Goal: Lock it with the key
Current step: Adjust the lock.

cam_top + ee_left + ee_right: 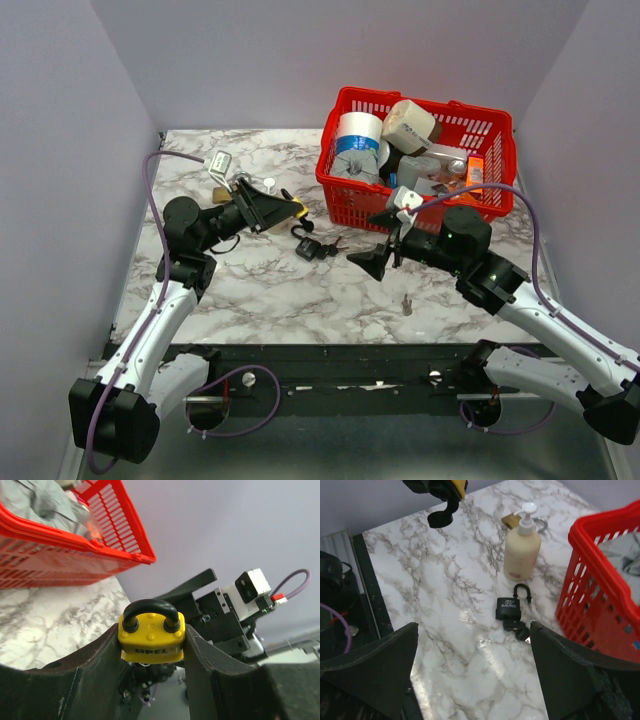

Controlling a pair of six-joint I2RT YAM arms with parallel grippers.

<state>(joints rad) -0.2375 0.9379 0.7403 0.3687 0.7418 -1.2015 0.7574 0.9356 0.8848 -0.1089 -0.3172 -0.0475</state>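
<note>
My left gripper is shut on a yellow padlock with a black shackle, held above the table left of centre. A black-headed key appears to stick out of that padlock's base. In the top view the yellow padlock shows at the left gripper's tip. My right gripper stands open and empty, a short way right of the lock. Between the right gripper's fingers I see marble and a black padlock with keys.
A black padlock with a bunch of keys lies on the marble in front of a cream pump bottle. A brass padlock lies left of the bottle. A red basket of clutter stands back right. A small loose key lies near the front.
</note>
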